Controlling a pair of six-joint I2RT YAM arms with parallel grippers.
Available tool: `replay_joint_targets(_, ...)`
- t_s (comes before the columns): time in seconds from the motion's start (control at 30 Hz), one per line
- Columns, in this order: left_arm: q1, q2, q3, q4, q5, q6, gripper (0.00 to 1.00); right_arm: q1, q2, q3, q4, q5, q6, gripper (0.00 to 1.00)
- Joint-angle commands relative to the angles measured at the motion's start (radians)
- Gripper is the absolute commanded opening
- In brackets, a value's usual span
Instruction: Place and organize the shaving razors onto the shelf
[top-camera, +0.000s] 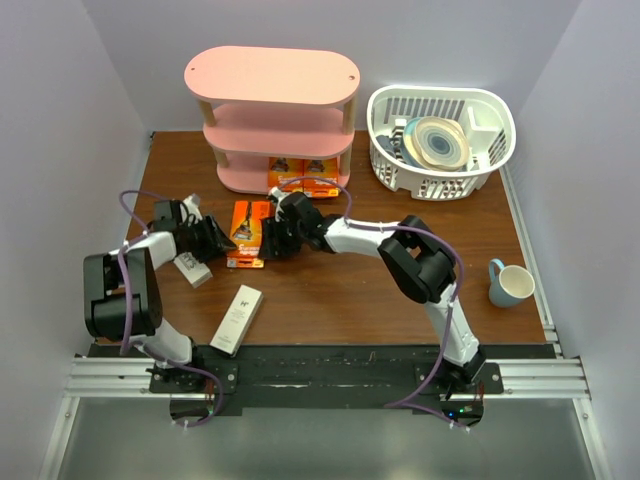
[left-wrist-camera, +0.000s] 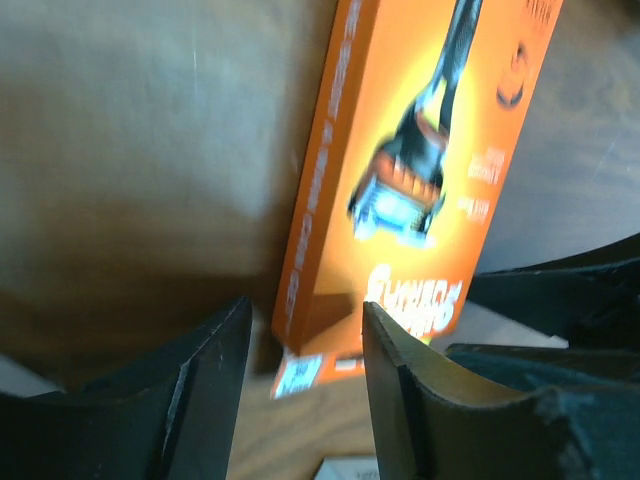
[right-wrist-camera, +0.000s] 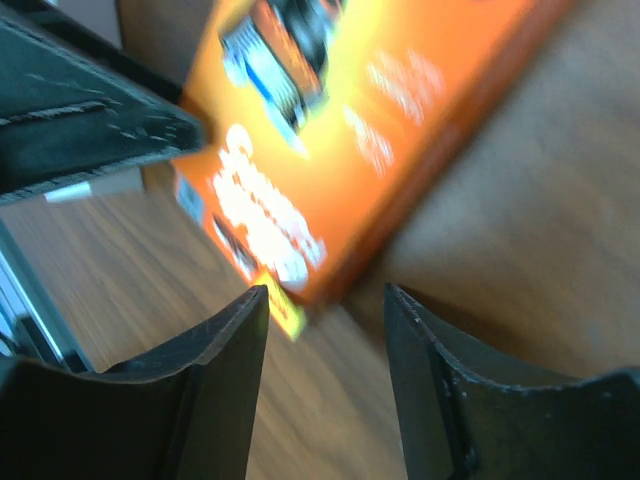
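While our left gripper (top-camera: 218, 240) and right gripper (top-camera: 271, 238) flank the orange pack (top-camera: 246, 232), both gape halfway, empty. Two packs (top-camera: 288, 176) touch the far shelf (top-camera: 270, 75).

Robotics lab cell: bare white walls (top-camera: 70, 90), robot arms (top-camera: 425, 262) bolted to rail (top-camera: 540, 375).

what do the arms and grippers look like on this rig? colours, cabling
Left arm and right arm: white links, bulky black joint housings. A purple cable loops along each. Fingers are matte black, wedge-shaped, slightly scuffed. Bases sit on a black plate.
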Motion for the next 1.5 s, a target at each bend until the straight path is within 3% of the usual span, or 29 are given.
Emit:
replay_joint_targets(0.0,0.015,-0.044,-0.083,-0.063,0.025,0.057,0.54,-0.002,-0.120,-0.087,-0.025,0.020,-0.050,0.55)
replay_joint_targets(0.27,0.015,-0.044,-0.202,0.005,0.046,0.051,0.52,-0.006,-0.134,-0.179,0.004,0.006,-0.037,0.56)
replay_joint_targets(0.83,0.015,-0.086,-0.248,-0.144,-0.008,0.009,0.53,-0.021,-0.026,-0.106,0.095,-0.055,0.068,0.56)
replay_joint_targets(1.07,0.015,0.025,-0.239,-0.002,0.078,0.041,0.46,-0.026,-0.039,-0.115,0.076,-0.042,0.051,0.56)
replay_joint_targets(1.2,0.015,0.100,-0.230,0.089,0.245,0.063,0.43,-0.025,-0.051,-0.142,0.079,-0.040,0.040,0.56)
replay_joint_targets(1.47,0.037,0.152,-0.215,0.097,0.318,0.133,0.39,-0.023,-0.031,-0.135,0.105,-0.063,0.048,0.53)
